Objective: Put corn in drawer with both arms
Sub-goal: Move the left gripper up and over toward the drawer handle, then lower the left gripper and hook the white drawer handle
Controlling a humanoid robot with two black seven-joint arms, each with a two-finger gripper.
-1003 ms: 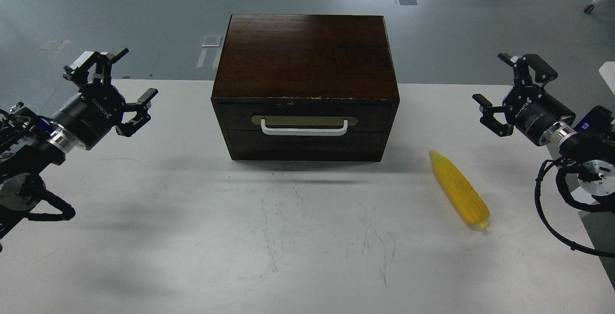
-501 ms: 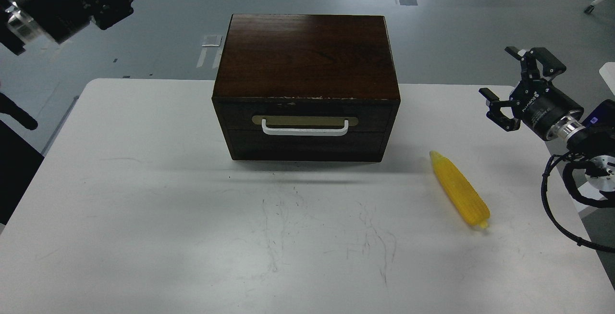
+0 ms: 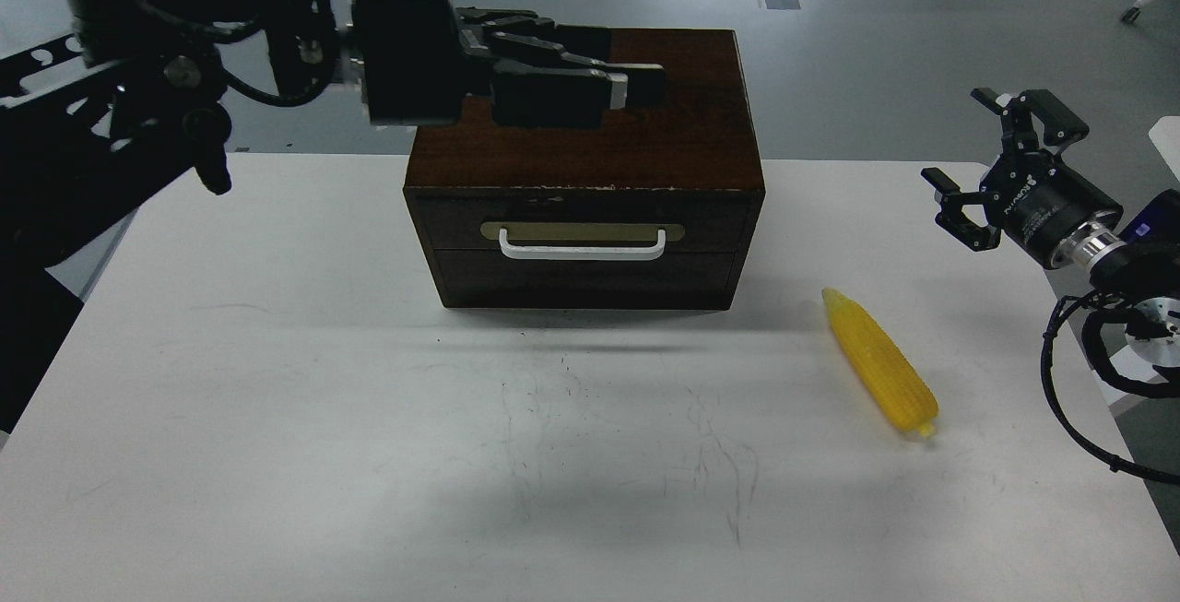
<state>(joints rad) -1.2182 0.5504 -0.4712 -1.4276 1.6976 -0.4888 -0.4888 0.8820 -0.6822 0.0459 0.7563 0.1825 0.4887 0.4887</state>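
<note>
Since the drawer (image 3: 584,224) is sitting fully shut in the dark wooden box (image 3: 586,113), I'm guessing the left gripper (image 3: 636,86) is hanging over the box top to line up on the white handle (image 3: 582,247), though side-on like that I can't tell if its fingers are apart or together. Meanwhile the right gripper (image 3: 991,164) is waiting with its fingers spread wide and holding nothing, well apart from the corn (image 3: 878,360), which is lying on the white table (image 3: 369,454) off the box's right front corner, so nothing's going in yet and whatever's inside is hidden.
</note>
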